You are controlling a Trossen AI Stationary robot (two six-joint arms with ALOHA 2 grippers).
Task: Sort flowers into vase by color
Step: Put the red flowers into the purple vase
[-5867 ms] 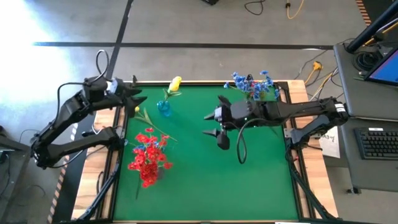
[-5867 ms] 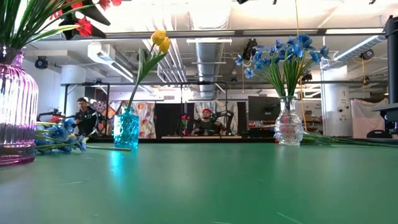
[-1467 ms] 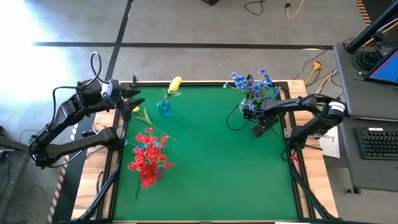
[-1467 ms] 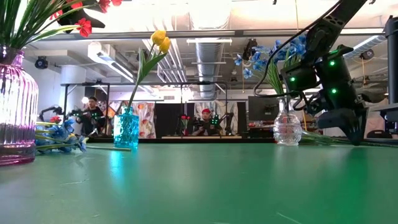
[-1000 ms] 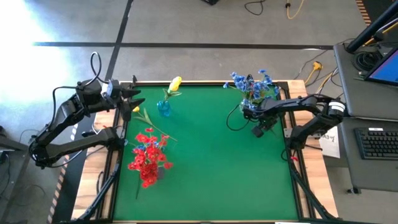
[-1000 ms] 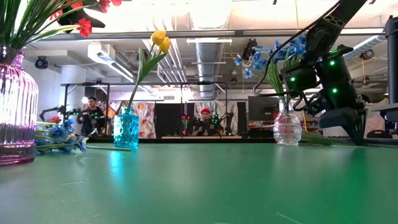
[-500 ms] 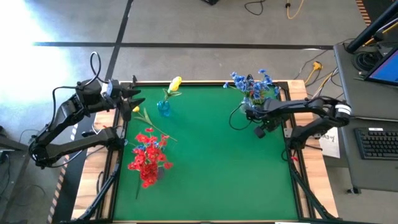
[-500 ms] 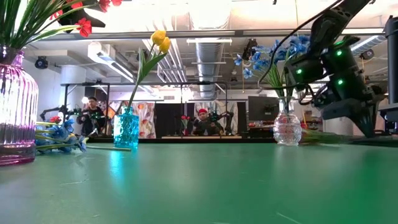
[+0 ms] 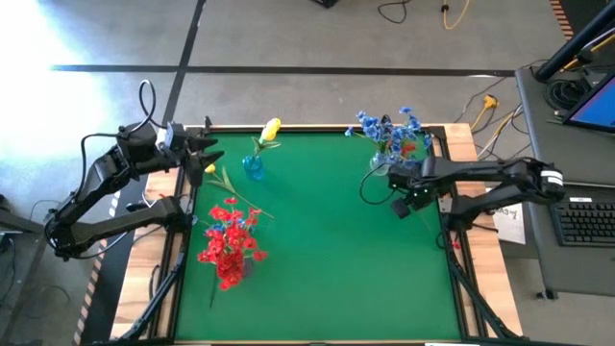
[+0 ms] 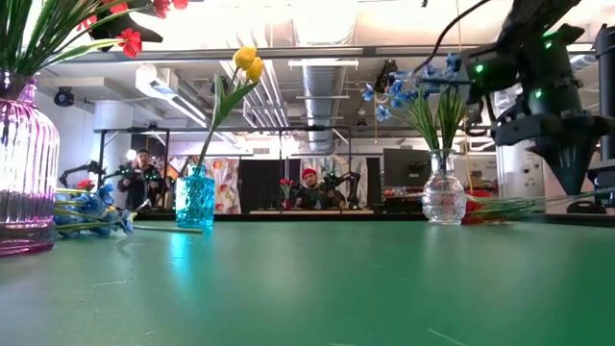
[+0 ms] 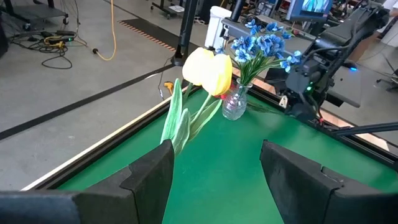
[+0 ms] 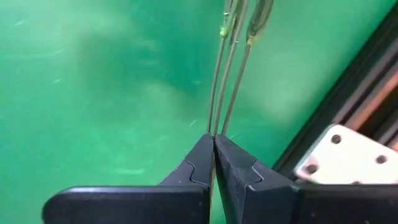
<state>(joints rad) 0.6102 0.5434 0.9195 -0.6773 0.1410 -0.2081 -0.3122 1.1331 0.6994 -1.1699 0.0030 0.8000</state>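
My right gripper (image 9: 404,204) is at the table's right, just near of the clear vase (image 9: 392,159) of blue flowers (image 9: 389,130), and is shut on thin green stems (image 12: 227,68). In the low view a red blossom (image 10: 473,207) lies beside that vase, and stems (image 10: 519,204) run from it toward the gripper (image 10: 574,195). My left gripper (image 9: 207,154) is open and empty at the far left corner, facing the yellow flower (image 11: 208,68) in the small blue vase (image 9: 253,166). Red flowers stand in a pink vase (image 9: 229,245). One yellow flower (image 9: 223,179) lies on the mat. My right gripper pinches the thin green stems (image 12: 215,127) between its two fingertips (image 12: 202,155). The fingers come from above, pointing down. The stems run on from the fingertips low over the green mat toward the clear vase. Whether the blossom end rests on the mat, I cannot tell.
The table's black frame rail (image 12: 348,106) runs close beside my right gripper. The green mat (image 9: 327,269) is bare in the middle and near part. Some blue flowers (image 10: 86,216) lie on the mat beside the pink vase (image 10: 24,163).
My right gripper has gone far toward the table's right edge and come down a lot. The red blossom now shows beside the clear vase in the low view, where it did not show a second ago. My left arm has kept still.
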